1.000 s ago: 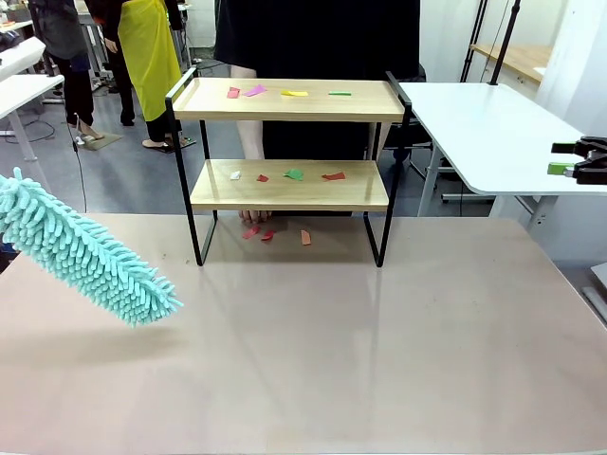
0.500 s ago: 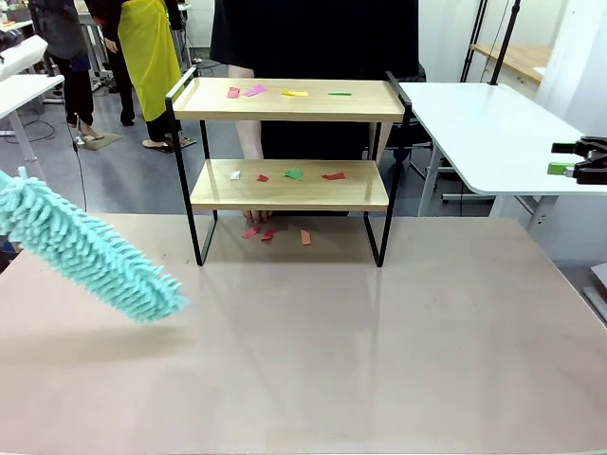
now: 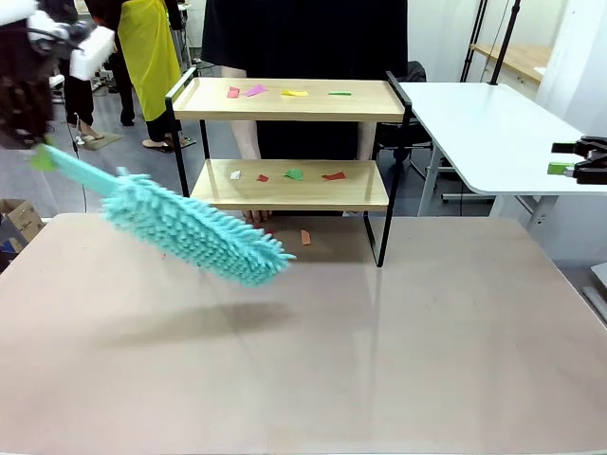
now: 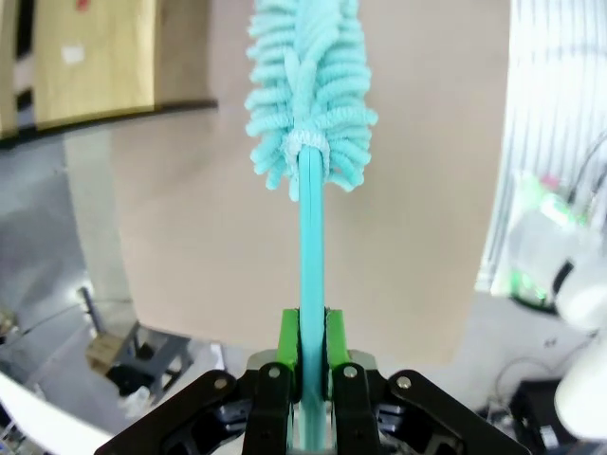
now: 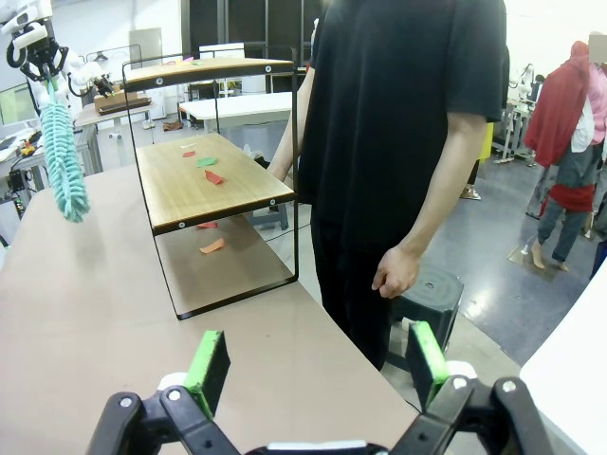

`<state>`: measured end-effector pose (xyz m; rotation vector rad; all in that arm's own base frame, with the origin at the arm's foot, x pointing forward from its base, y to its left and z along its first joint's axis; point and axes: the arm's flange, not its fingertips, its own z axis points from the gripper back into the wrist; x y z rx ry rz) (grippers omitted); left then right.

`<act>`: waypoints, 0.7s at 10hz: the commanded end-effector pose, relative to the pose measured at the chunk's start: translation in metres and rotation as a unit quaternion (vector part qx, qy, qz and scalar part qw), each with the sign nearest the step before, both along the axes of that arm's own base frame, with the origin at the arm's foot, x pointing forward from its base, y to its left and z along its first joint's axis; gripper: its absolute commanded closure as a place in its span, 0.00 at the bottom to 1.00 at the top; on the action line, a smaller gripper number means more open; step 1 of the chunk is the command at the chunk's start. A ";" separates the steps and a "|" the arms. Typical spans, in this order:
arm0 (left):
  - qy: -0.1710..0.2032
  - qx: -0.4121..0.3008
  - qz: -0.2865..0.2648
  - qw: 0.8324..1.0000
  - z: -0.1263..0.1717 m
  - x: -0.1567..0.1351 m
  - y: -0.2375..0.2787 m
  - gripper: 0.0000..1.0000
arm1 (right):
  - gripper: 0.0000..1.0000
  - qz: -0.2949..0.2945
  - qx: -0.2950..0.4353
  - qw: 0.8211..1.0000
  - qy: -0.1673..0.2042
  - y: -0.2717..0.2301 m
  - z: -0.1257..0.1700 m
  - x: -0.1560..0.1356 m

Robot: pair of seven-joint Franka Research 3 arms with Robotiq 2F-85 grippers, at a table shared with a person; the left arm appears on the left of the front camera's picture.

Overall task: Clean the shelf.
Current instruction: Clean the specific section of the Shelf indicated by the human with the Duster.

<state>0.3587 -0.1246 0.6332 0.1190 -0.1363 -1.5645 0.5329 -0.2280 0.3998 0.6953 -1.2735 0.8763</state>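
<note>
Left gripper (image 4: pixel 312 327): my jaws were clamped on the teal duster (image 3: pixel 194 230) handle
Duster head: hung tilted above the table (image 3: pixel 408 332), in front of the shelf (image 3: pixel 289 201)
Shelf: stood at the table's far side, paper scraps (image 3: pixel 294 174) on both boards
Right gripper (image 5: pixel 318 363): my jaws stood wide apart, empty

The duster (image 3: pixel 194 230) in my left hand (image 4: pixel 303 343) has a fluffy, shaggy cloth head on a smooth, glossy plastic handle. The shelf (image 3: pixel 318 197) is matt pale wood in thin black metal. The table (image 3: pixel 398 360) is smooth, faintly shiny.
</note>
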 end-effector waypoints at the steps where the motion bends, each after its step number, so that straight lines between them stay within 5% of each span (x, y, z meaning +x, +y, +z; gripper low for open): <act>1: -0.010 -0.058 0.041 0.997 -0.011 -0.005 -0.045 0.87 | 0.00 0.000 0.000 1.000 -0.003 0.002 0.003 0.001; 4: 0.002 -0.109 0.101 0.989 -0.030 -0.025 -0.080 0.87 | 0.00 0.000 0.000 1.000 -0.003 0.002 0.003 0.001; 7: 0.024 -0.159 0.080 0.984 -0.074 -0.026 -0.091 0.87 | 0.00 0.000 0.000 1.000 -0.003 0.002 0.003 0.001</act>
